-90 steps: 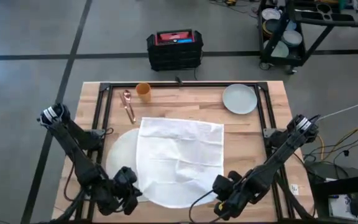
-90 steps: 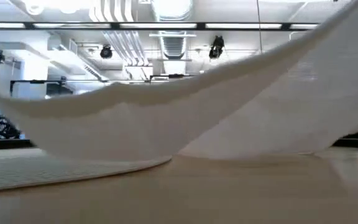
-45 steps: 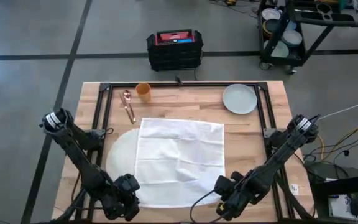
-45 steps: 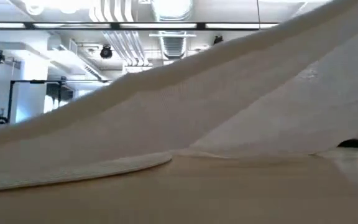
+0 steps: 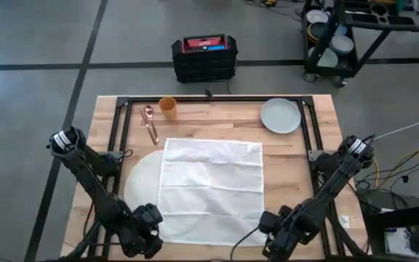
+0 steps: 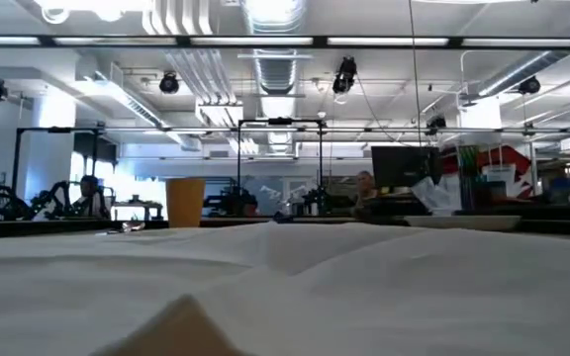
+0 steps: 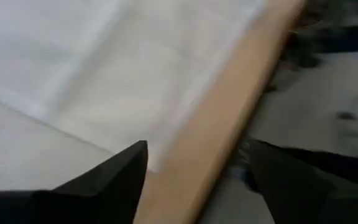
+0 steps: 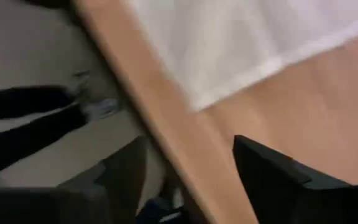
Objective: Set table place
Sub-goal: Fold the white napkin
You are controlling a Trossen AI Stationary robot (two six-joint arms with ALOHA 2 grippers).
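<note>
Your white cloth point(image 5: 211, 191) lies flat over the round mat point(image 5: 140, 183) mid-surface; both jaws stand open and empty at its near corners, and the plate point(image 5: 280, 115) sits far-right, nearer the right gripper point(image 5: 286, 231).

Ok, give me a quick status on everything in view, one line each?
White cloth: spread flat, released, covering most of the mat.
Round white mat: flat on the table, left part exposed.
Pale plate: empty, far right corner.
Orange cup: upright, far edge.
Copper spoon: lying flat beside the cup.
Left tool: open, empty, at the near edge.
Right tool: open, empty, at the near edge.
</note>
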